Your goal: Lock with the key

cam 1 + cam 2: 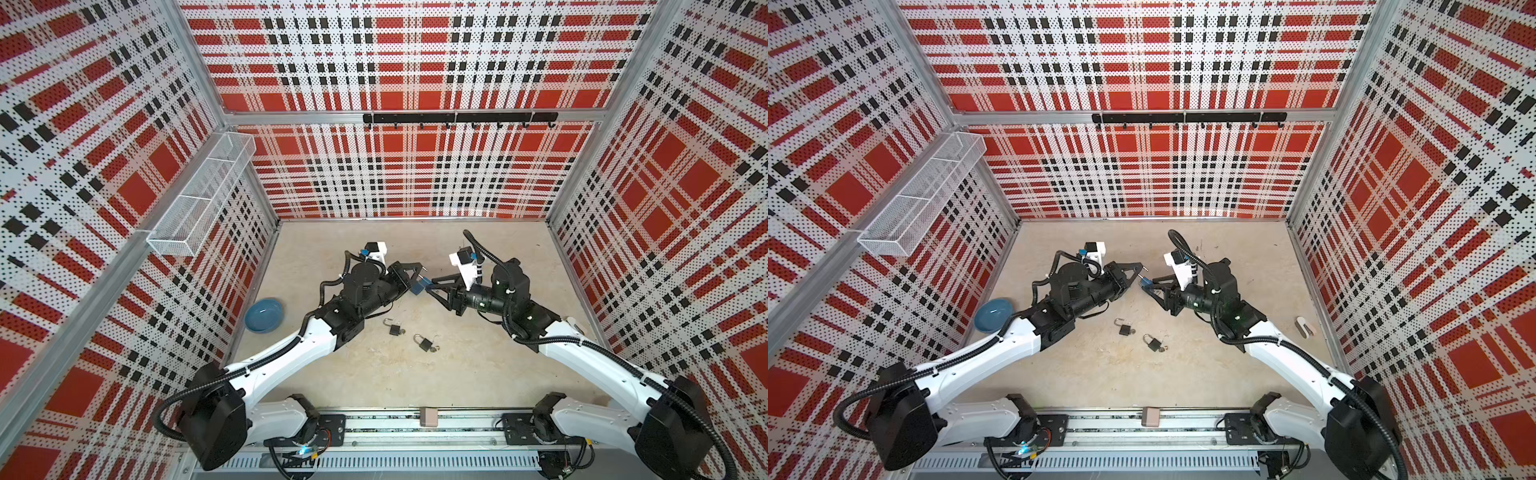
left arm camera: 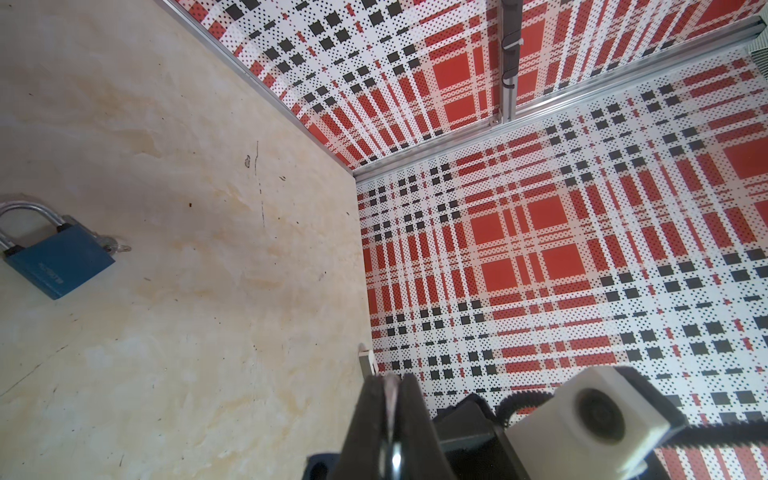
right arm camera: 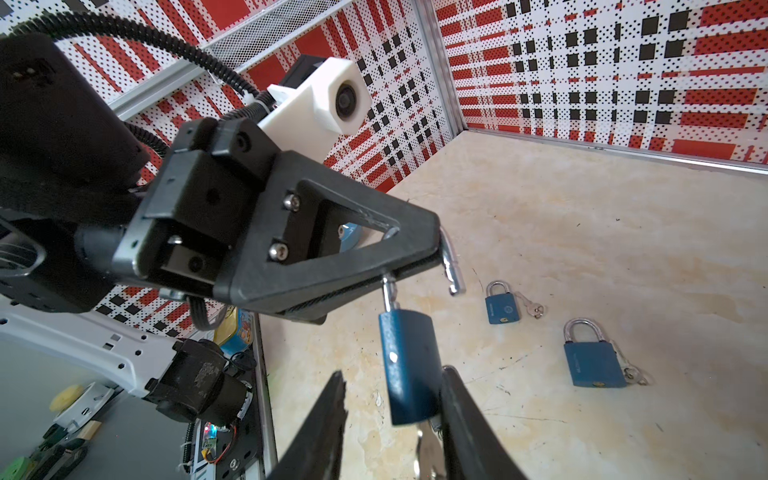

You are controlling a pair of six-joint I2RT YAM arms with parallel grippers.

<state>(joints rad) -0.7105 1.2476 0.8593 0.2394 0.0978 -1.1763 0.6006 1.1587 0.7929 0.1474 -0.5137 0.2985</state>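
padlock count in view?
3. One padlock hangs by its shackle from the left hand; two more padlocks lie on the table toward the arm bases. Arms could hide others.

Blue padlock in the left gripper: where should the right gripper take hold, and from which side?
Take the held blue padlock by its body, about mid-length, a finger on each side. Come in from its bottom end, opposite the left gripper, which pinches the open shackle. The body sticks out free there; something metallic, likely keys, dangles at that end, so straddle it.
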